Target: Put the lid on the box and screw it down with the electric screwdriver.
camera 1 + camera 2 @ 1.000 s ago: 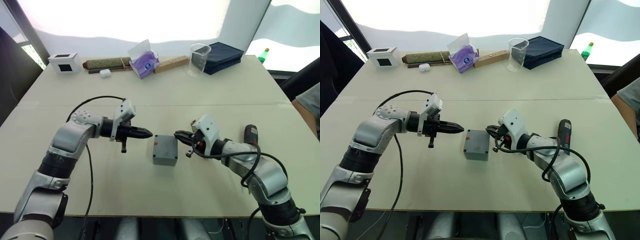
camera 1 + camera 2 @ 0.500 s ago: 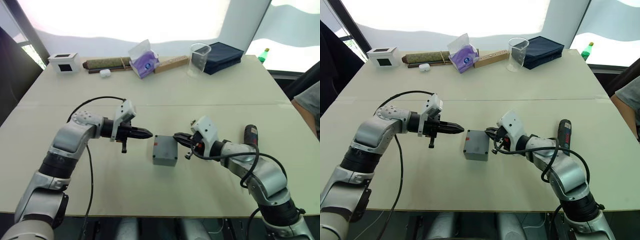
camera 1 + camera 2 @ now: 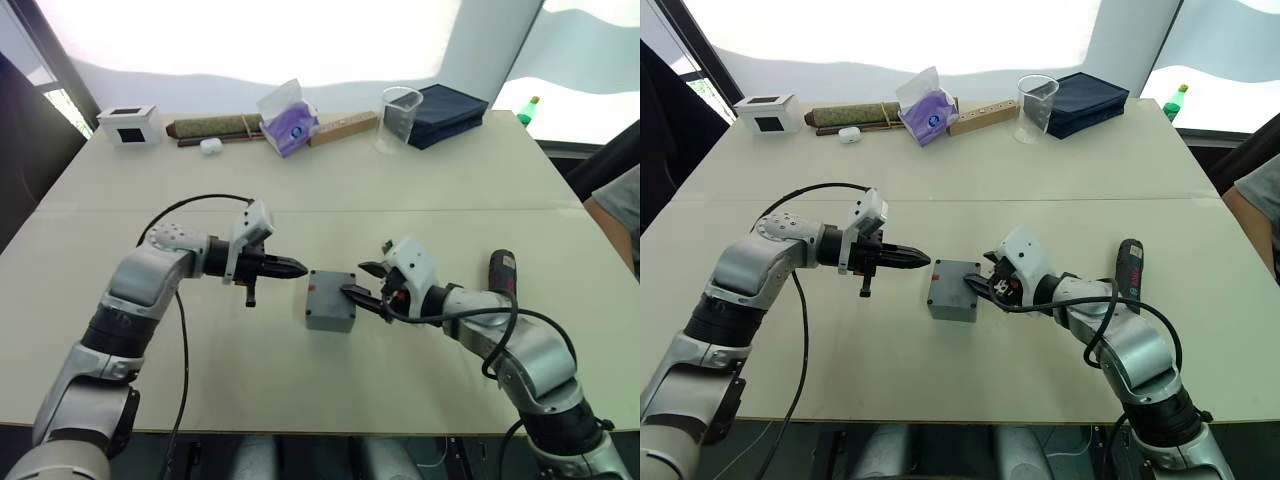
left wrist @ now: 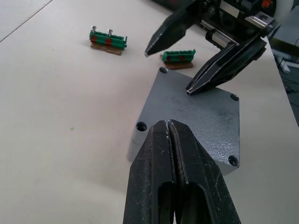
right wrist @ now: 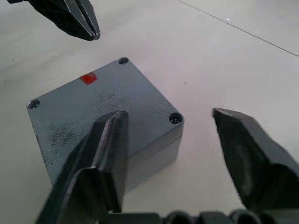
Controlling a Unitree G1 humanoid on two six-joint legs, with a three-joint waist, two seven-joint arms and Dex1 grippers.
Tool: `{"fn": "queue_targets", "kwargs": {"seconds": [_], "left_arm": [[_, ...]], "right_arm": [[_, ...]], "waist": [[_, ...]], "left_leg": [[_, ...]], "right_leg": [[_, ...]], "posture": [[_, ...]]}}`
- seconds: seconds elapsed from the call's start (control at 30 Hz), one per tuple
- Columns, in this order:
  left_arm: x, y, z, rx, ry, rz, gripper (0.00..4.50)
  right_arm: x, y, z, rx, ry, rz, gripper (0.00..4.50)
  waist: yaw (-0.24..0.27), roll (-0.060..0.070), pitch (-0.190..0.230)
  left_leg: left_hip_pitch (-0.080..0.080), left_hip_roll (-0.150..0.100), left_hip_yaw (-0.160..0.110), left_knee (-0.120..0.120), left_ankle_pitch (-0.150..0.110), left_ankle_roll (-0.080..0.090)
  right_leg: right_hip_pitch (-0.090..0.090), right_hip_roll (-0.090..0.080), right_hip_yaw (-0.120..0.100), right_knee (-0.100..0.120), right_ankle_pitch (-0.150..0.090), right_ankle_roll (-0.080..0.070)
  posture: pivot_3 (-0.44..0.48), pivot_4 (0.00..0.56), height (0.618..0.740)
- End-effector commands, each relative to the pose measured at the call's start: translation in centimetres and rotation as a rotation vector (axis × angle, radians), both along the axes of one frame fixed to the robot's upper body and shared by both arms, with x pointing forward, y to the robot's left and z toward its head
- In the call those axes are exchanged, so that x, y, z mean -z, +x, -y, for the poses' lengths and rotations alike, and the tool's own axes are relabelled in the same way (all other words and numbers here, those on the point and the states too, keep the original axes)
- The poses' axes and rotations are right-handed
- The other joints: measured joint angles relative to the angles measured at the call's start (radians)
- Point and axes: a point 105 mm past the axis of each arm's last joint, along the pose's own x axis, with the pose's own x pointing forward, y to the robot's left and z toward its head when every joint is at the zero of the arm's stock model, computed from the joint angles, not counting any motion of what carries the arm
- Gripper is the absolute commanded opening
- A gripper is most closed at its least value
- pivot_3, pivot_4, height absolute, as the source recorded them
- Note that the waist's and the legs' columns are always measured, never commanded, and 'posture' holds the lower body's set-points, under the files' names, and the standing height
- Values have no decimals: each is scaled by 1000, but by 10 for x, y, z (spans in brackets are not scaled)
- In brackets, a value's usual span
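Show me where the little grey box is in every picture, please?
Left eye view: box mid-table, between the two grippers.
Right eye view: box mid-table, just off the right gripper.
Left wrist view: box beyond the shut left gripper.
Right wrist view: box with one finger over it.
Shared landmark: the red mark on the box top, also seen in the left eye view.

The grey box (image 3: 954,290) sits mid-table with its lid on. The right gripper (image 3: 979,283) reaches its near edge, fingers spread — one over the lid. The left gripper (image 3: 920,262) hangs beside it, pinched together — the screwdriver (image 3: 1129,267) lies apart
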Motion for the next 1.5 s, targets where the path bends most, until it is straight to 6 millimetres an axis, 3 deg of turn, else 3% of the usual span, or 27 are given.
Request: {"fn": "queue_targets", "kwargs": {"seconds": [0.03, 0.23, 0.27, 0.33, 0.43, 0.63, 0.93, 1.1, 1.37, 1.5], "left_arm": [[-23, -2, 7, 32, -68, 43, 0], [-48, -12, 21, 146, -105, 83, 0], [-52, -17, 25, 195, -100, 100, 0], [-57, -29, 37, 313, -81, 147, 0], [-53, -36, 48, 405, -55, 203, 0], [-52, -39, 58, 454, -63, 233, 0], [-48, -46, 59, 479, -49, 250, 0], [-40, -46, 57, 478, -5, 275, 0], [-34, -47, 59, 458, -10, 264, 0], [-32, -47, 58, 434, -14, 262, 0]], "right_arm": [[-32, -4, 13, 35, 70, 54, 3642], [-70, -7, 60, 215, 163, 35, 3642], [-75, -8, 77, 268, 146, 3, 4148], [-85, -16, 117, 375, 110, -116, 4452], [-74, -26, 164, 530, 20, -335, 4483], [-46, -44, 201, 653, -24, -710, 4483], [-21, -40, 204, 708, 38, -919, 4483], [-15, -29, 194, 690, 12, -945, 4483], [18, -17, 176, 675, -125, -1037, 4483], [35, -20, 171, 668, -206, -1073, 3406]], "waist": [[0, 0, 0], [3, 0, 0], [3, 0, 0], [8, 2, 1], [23, 2, 1], [19, 2, 1], [1, 2, 1], [-2, 2, 1], [1, 1, 1], [-2, -4, -1]], "left_leg": [[0, 0, 0, 0, 0, 0], [-1, 0, 0, 0, 0, 0], [-1, 0, 0, 0, 0, 0], [-1, -1, 0, 0, 0, 0], [0, -1, 1, -1, 0, 0], [1, 0, 7, 0, -4, 7], [1, 0, 10, 2, -4, 8], [1, 0, 10, 1, -4, 8], [0, 1, 10, 1, -4, 8], [1, 1, 9, 2, -4, 8]], "right_leg": [[0, 0, 0, 0, 0, 0], [0, 0, 0, 0, 0, 0], [0, 0, 0, 0, 0, 0], [0, -1, 0, 0, 0, 0], [1, -1, 0, -2, 0, 0], [0, 0, 6, -3, 0, 0], [0, 0, 8, -3, 0, 0], [-1, 0, 8, -3, 0, 0], [-1, 0, 9, -4, 0, 0], [0, 1, 8, -4, 0, 0]], "posture": [[0, 150, 737], [0, 150, 737], [0, 150, 737], [0, 150, 737], [0, 150, 737], [0, 150, 737], [0, 150, 737], [0, 150, 737], [0, 150, 737], [0, 150, 737]]}}
